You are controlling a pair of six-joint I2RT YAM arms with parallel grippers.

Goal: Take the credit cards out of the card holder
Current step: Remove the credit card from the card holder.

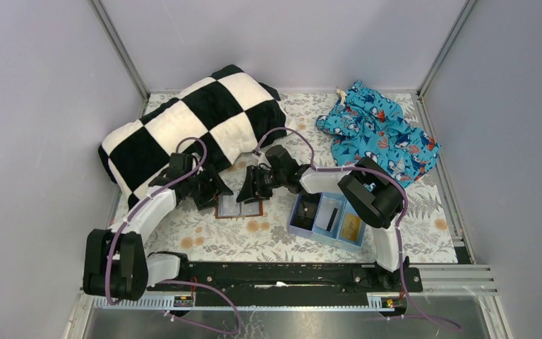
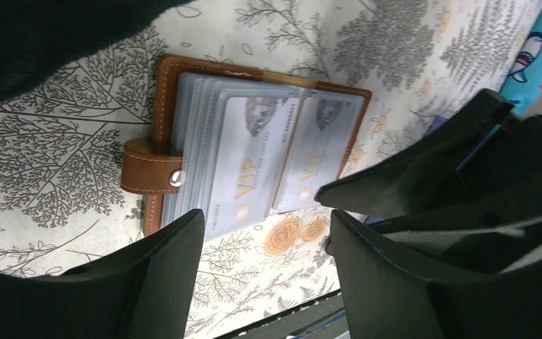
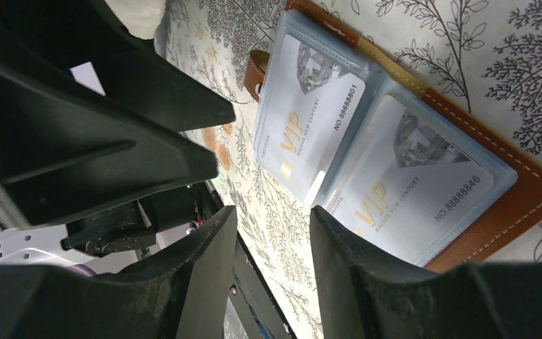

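The brown leather card holder (image 1: pixel 238 207) lies open on the floral cloth. Its clear sleeves show two pale whitish-blue credit cards marked VIP (image 2: pixel 243 169) (image 2: pixel 317 152), also seen in the right wrist view (image 3: pixel 310 127) (image 3: pixel 409 176). An orange-gold card (image 1: pixel 351 226) lies in the light blue tray (image 1: pixel 298 227). My left gripper (image 2: pixel 265 233) hovers open just off the holder's near left edge (image 2: pixel 157 127). From the right, my right gripper (image 3: pixel 272 226) stands open at the holder's near edge (image 3: pixel 529 198), nothing between its fingers. The two grippers almost meet above the holder.
The tray right of the holder also holds black items (image 1: pixel 309 210). A black-and-white chequered cushion (image 1: pixel 197 120) lies at the back left, touching the left arm. A blue patterned cloth (image 1: pixel 377 131) is bunched at the back right. Grey walls enclose the table.
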